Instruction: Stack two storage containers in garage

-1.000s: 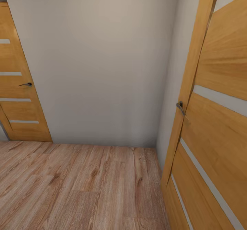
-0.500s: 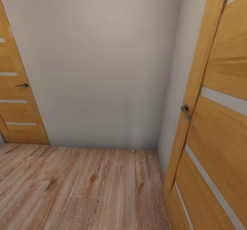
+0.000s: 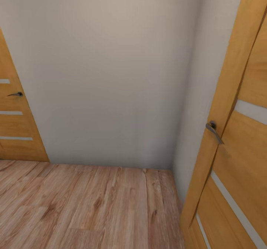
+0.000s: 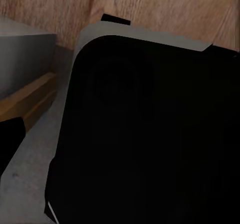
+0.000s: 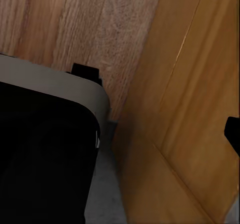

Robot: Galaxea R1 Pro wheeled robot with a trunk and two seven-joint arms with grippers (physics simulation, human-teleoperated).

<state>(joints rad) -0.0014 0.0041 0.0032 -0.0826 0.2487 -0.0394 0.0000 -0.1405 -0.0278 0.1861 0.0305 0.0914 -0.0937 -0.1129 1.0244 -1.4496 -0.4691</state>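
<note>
The two storage containers are out of view. I face a corner of a passage with a light wood plank floor (image 3: 92, 208) and a plain pale wall (image 3: 104, 74). In the left wrist view my black, grey-edged base (image 4: 150, 134) hangs over the planks, with a dark piece at the frame's edge (image 4: 10, 144) that may be a finger. The right wrist view has the base (image 5: 40, 154) close beside a wooden door (image 5: 190, 108), and a dark piece at the edge (image 5: 233, 134). Whether either gripper is open or shut cannot be read.
A light wooden door with frosted strips (image 3: 237, 160) stands very close at the right, its lever handle (image 3: 214, 128) pointing into the passage. A second such door (image 3: 15, 130) with a handle (image 3: 15, 94) is at the far left. Free floor lies ahead and to the left.
The whole picture has shifted, so the camera has moved. The left door has slid further off the left edge, and the right door and its handle sit further right and lower.
</note>
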